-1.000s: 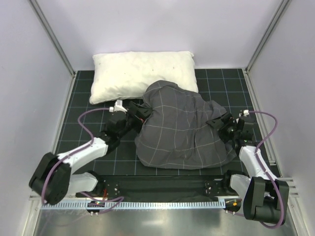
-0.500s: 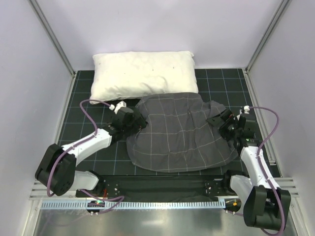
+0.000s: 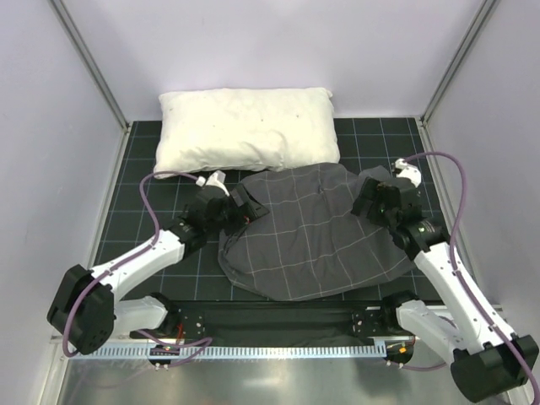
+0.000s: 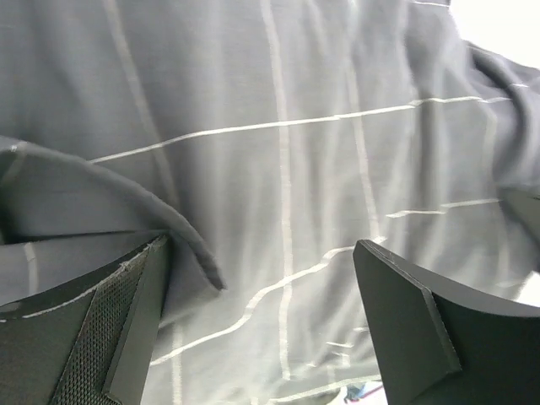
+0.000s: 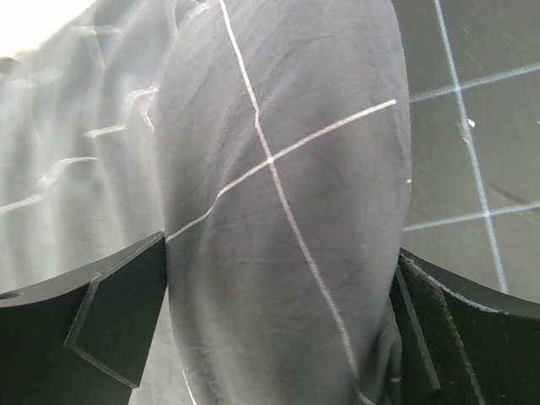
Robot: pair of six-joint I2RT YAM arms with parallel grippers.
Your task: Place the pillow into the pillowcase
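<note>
The dark grey windowpane-check fabric pillowcase [image 3: 312, 240] is lying spread out in the middle of the black gridded tabletop [image 3: 143, 211]. Its far edge is right up against the big plain white lumpy pillow [image 3: 245, 131]. My left tool [image 4: 261, 253] sits at its left edge, jaws wide apart, with a loose fold lying by one finger (nothing pinched). The right tool [image 5: 278, 253] is spread wide too, straddling a hump of cloth at the right corner.
</note>
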